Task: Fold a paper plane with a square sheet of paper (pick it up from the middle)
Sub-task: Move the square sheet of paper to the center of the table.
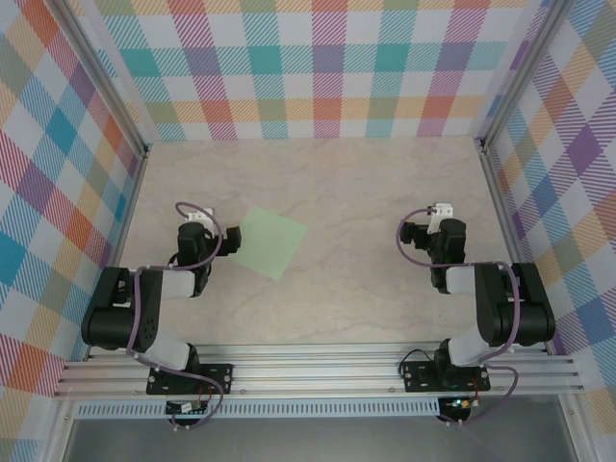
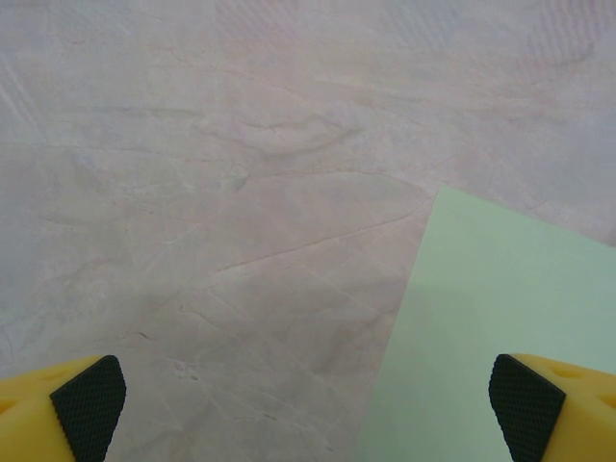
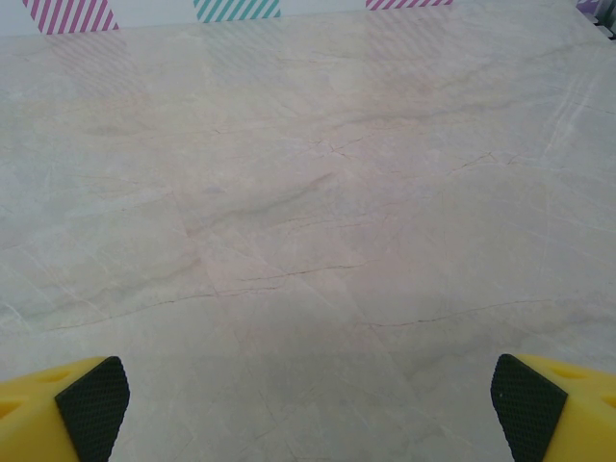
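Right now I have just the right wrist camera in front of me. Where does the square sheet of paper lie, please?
Observer: The square sheet of paper lies flat and unfolded on the left half of the table, turned like a diamond.
Operator: Thank you. Is the left pincer already holding it?
Observer: No. The left pincer is open with nothing between its pads. One pad is over the sheet's edge and the other is over bare table.
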You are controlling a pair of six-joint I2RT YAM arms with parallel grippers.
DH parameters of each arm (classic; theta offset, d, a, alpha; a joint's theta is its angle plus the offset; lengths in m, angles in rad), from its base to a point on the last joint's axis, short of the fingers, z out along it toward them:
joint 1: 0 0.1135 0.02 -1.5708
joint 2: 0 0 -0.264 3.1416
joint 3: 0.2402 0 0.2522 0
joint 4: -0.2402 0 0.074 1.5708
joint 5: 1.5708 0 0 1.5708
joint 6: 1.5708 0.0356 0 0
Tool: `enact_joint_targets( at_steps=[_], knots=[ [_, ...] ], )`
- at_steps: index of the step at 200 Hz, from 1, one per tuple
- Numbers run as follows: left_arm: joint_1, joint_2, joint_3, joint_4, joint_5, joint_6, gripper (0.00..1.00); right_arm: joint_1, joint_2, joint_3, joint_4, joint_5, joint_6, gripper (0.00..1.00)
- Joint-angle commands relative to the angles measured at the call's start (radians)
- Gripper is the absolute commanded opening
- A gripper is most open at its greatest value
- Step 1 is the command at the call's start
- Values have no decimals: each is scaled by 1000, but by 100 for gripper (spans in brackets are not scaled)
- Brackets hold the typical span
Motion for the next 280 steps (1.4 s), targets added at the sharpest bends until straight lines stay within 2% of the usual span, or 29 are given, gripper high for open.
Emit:
enact_joint_targets(
  at_steps=[1,20,44,53,63,82,103,124,129,137,150,159,207,246,280],
  knots=[
    [11,-125,-8,-43,18,0,100,1,-1,12,9,-39,-4,100],
    [12,-267,-51,-75,17,-6,100,7,-13,-1,25,-57,-25,100],
    [15,-492,-52,-254,18,5,100,11,-67,1,-15,-67,-34,100],
    [15,-580,-58,-297,0,2,100,16,-119,43,-132,-52,-25,100],
    [16,-660,-61,-351,-38,-17,100,16,-166,122,-371,-20,38,100],
    [18,-753,-62,-406,-69,-58,100,16,-220,222,-612,-81,111,100],
    [17,-769,-6,-517,-48,-81,100,16,-267,315,-841,-139,229,100],
    [18,-726,79,-634,-66,-212,100,16,-247,452,-1090,-196,414,100],
    [18,-714,102,-668,-63,-246,100,16,-229,482,-1138,-237,456,100],
    [18,-697,136,-735,-73,-318,100,15,-205,496,-1149,-371,476,100],
    [19,-666,194,-855,-139,-458,100,18,-181,482,-1076,-604,528,100],
    [19,-649,227,-923,-171,-511,100,38,-176,470,-1026,-672,572,100],
    [18,-622,234,-947,85,-491,100,296,-150,550,-1162,-465,561,100],
    [17,-620,197,-905,156,-538,100,488,-10,629,-1165,-385,586,100],
    [18,-590,200,-925,165,-536,100,631,242,892,-1234,-358,550,98]
  ],
)
